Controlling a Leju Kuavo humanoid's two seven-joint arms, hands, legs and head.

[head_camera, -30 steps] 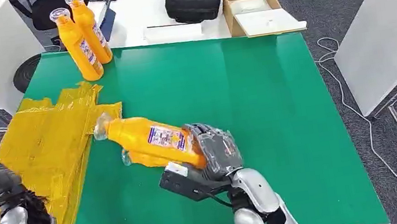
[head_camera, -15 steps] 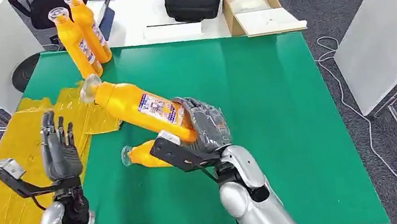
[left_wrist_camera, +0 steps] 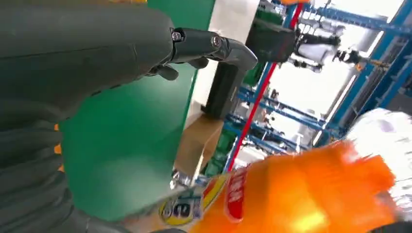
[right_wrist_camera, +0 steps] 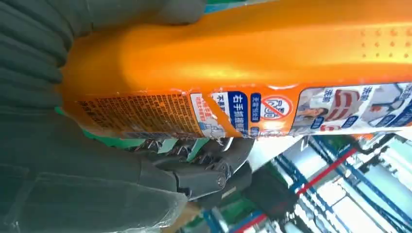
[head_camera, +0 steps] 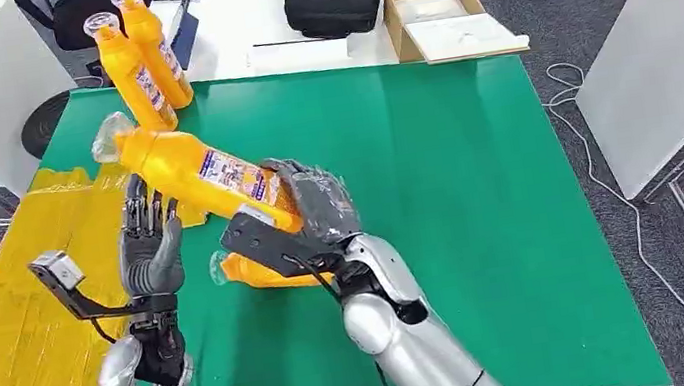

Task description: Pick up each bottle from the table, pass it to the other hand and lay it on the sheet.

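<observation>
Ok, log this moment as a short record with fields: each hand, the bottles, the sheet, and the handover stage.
right hand: grips the base end of the held bottle, lifted and tilted, cap toward the sheet side
left hand: open, fingers up, beside the bottle, apart from it
other bottles: lying bottle on the green table; two standing bottles at its far corner
yellow sheet: bears no bottle
stage: handover not yet made

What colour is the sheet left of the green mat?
Yellow; the sheet shows best in the head view.
</observation>
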